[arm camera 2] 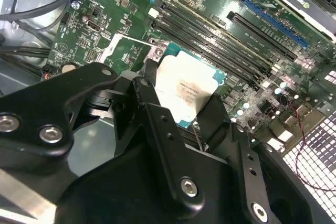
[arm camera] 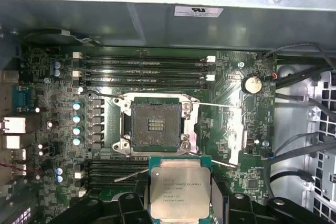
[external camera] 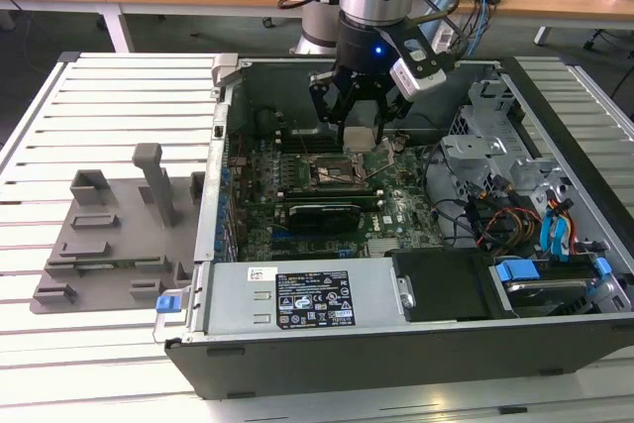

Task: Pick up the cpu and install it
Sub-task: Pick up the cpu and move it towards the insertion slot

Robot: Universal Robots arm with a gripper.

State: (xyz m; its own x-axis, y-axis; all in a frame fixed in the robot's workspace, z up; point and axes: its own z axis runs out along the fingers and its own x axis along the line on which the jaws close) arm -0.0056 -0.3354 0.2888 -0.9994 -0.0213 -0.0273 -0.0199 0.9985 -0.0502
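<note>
My gripper (external camera: 361,141) hangs inside the open computer case (external camera: 396,359), shut on the cpu (external camera: 362,134), a thin square chip with a silvery top plate. In both wrist views the black fingers (arm camera 2: 149,108) clamp two opposite edges of the cpu (arm camera: 179,182), whose flat face (arm camera 2: 186,90) points up. The open dark socket (arm camera: 156,124) with its metal frame lies on the green motherboard just beyond the chip, which sits off to one side of it and above the board. In the exterior view the socket (external camera: 337,173) is just below and to the left of the gripper.
A grey fixture tray (external camera: 109,235) with upright blocks lies on the slatted table at the exterior view's left. Inside the case are memory slots (arm camera: 147,69), a dark expansion card (external camera: 322,213), the metal power supply box (external camera: 297,294) and drive bays with cables (external camera: 535,215).
</note>
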